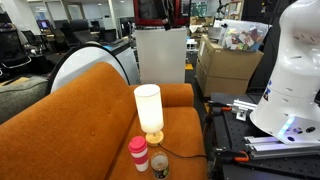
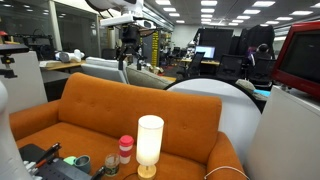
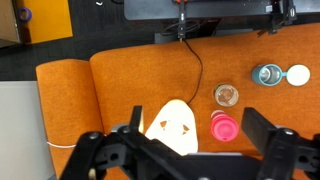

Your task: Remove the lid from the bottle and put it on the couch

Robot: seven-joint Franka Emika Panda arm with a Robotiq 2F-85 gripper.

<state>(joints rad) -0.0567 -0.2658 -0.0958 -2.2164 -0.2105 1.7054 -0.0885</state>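
Closest to me, at the front of the seat of the couch, stands a small dark jar. Just beside it is the bottle, upright, with the lid seated on its top. Nothing touches either of them.

A little further back on the same cushion is the tall cream cylinder, upright and roughly twice the bottle's height. In both exterior views the three stand close together in a loose cluster.

From the wrist view, looking straight down, the red cap shows as a round disc next to the cylinder's pale top, with the jar just beyond it. Further along the seat a teal-rimmed round thing and a white disc lie side by side. A black cable trails across the cushion.

The gripper hangs high above all this, well clear of the bottle. Its fingers are spread wide apart and there is nothing between them. In an exterior view it shows up near the ceiling lights, pointing down.

Off to the side of the couch stands the white robot base. Past the couch's far armrest are stacked cardboard boxes, with office desks and chairs beyond them.
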